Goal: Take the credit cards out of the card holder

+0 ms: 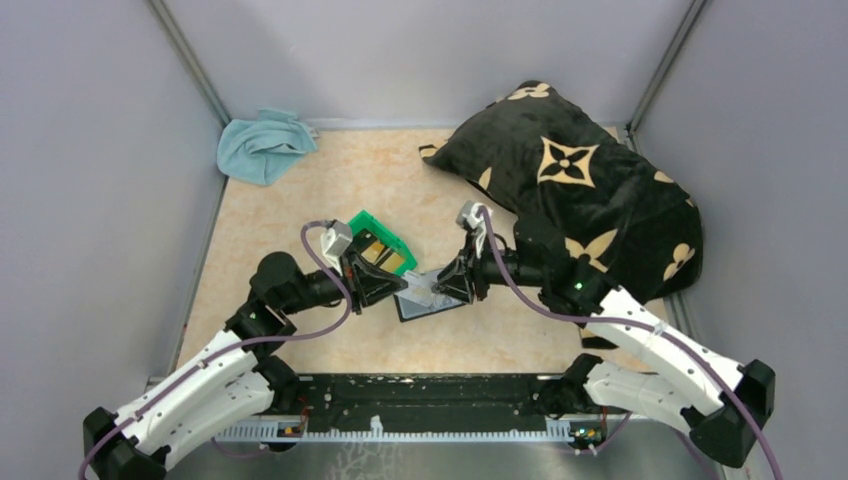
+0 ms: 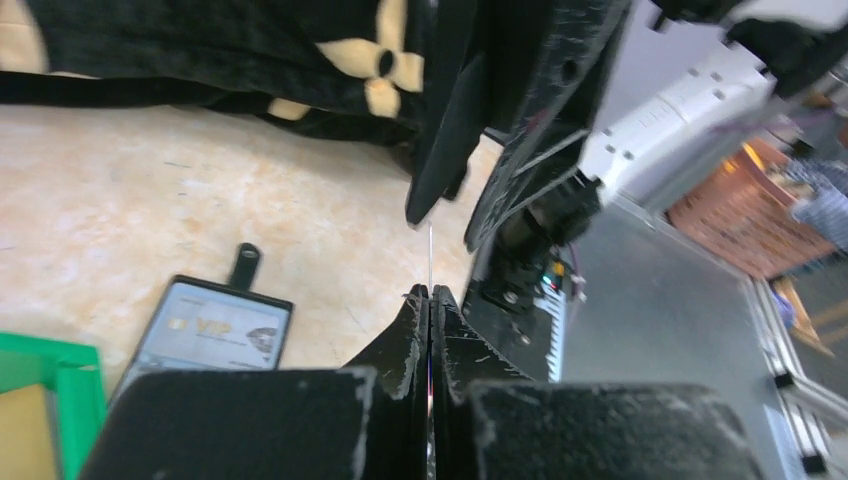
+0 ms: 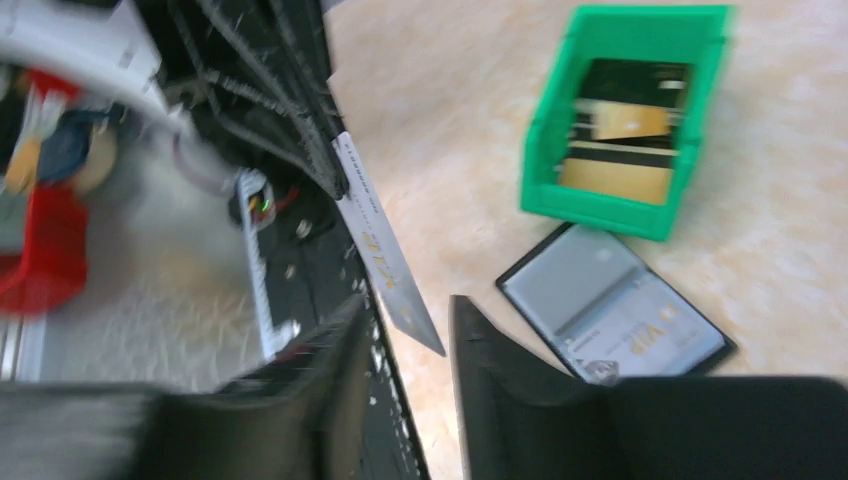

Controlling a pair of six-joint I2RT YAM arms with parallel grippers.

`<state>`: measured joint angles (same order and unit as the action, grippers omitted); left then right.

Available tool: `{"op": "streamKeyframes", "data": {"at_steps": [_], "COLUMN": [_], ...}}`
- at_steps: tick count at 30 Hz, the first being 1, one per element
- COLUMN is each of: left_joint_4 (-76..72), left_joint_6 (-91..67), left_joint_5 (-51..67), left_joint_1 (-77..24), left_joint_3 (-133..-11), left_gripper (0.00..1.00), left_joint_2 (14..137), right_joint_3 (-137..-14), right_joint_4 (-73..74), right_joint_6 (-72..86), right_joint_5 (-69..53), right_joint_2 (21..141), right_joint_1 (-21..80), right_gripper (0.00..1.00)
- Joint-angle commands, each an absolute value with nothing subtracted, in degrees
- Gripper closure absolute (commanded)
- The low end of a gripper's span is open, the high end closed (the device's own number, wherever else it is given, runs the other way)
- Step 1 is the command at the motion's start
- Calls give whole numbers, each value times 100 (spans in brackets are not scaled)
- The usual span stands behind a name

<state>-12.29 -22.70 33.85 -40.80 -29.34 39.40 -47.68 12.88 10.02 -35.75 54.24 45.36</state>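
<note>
A pale grey credit card (image 3: 375,240) hangs in the air between both grippers. My left gripper (image 2: 430,295) is shut on one end of it, and the card (image 2: 430,250) shows edge-on as a thin line. My right gripper (image 3: 408,302) is open, its fingers standing either side of the card's other end without touching it. In the top view the left gripper (image 1: 388,288) and right gripper (image 1: 448,285) face each other above the card holder (image 1: 435,308). The holder (image 3: 615,315) lies open on the table with a VIP card in one panel.
A green bin (image 3: 625,205) with dark and gold cards inside sits just behind the holder. A large black patterned cushion (image 1: 590,190) fills the back right. A blue cloth (image 1: 262,145) lies in the back left corner. Grey walls enclose the table.
</note>
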Motion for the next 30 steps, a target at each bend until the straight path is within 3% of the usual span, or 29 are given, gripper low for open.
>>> {"op": "streamKeyframes", "data": {"at_steps": [1,4,9,12,21,30], "left_joint_4": [-1400,-1383,-489,-140,-872,-1764], "left_joint_6": [-2443,-2679,-3987,-4534,-5713,-6369], "left_joint_5": [1988,1043,-1765,-2761,-3921,-4280], "left_joint_1": [-4087,-4087,-4087,-4087,-4087,-4087], "left_joint_3": [-2859,-2777,-2725,-2663,-2190,-2302], "left_gripper": [100,100,100,100,100,100], "left_joint_2": [3901,3866,3798,3937,4410,5782], "right_joint_3": [-4747,-4586,-4400,-4281,-3897,-3672], "right_joint_4": [837,842,878,806,405,401], "right_joint_6": [1062,1051,1071,1152,1315,1404], "right_joint_5": [-1186,-406,30,41,-320,-317], "right_joint_2": [4679,4386,4325,4390,4601,4625], "right_joint_1": [4562,4562,4562,4562,4562,4562], "right_gripper": [53,38,37,39,44,46]}}
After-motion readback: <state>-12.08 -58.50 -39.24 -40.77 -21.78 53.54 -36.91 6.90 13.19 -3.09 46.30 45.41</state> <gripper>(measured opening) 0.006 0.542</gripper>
